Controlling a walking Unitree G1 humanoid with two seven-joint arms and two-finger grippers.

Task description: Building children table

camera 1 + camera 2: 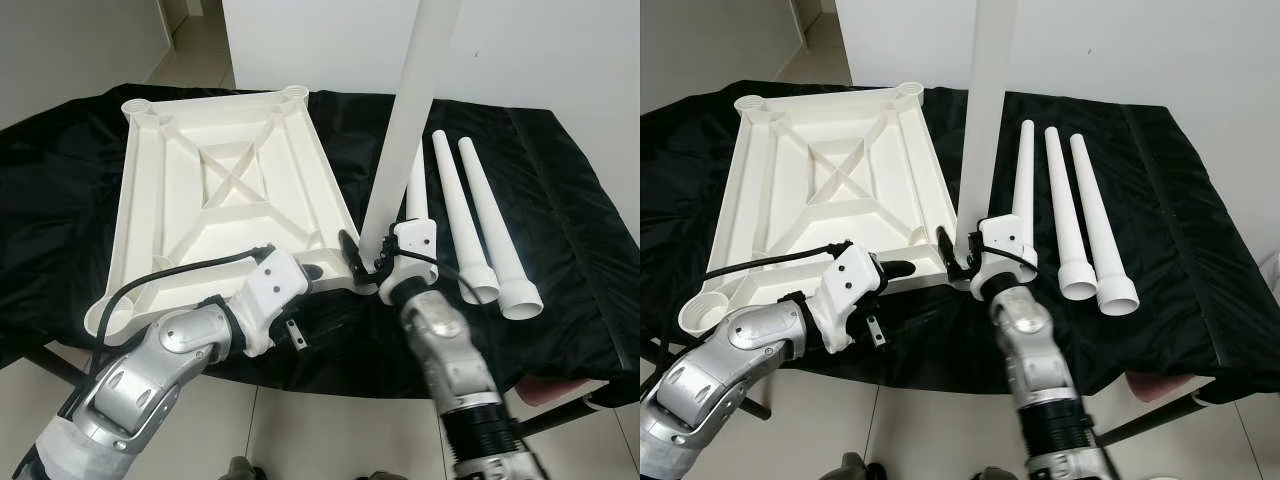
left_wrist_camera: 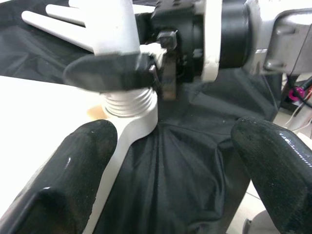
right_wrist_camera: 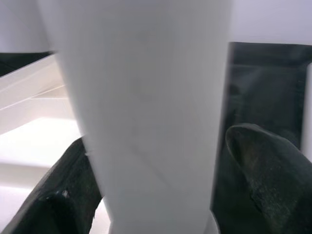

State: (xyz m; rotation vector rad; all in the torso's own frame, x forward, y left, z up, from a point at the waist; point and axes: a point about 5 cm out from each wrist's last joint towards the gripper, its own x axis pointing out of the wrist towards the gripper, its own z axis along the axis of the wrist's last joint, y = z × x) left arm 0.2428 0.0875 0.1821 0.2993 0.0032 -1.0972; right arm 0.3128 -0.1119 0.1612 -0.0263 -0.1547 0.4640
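table leg (image 1: 405,130) upright between right claw's open fingers at tabletop (image 1: 215,185) corner.

Your right arm (image 1: 455,370) reaches straight forward from below, its silver forearm rising to a white wrist. The right gripper (image 1: 368,262) sits at the end of it, its two black fingers (image 3: 258,165) open on both sides of an upright white leg (image 1: 405,130).

Your left arm (image 1: 150,370) is bent at the elbow and angles across toward the right one, a black cable looping over its wrist. The left gripper (image 2: 161,161) points at the right gripper from close by, its fingers (image 2: 73,170) spread wide apart and holding nothing.
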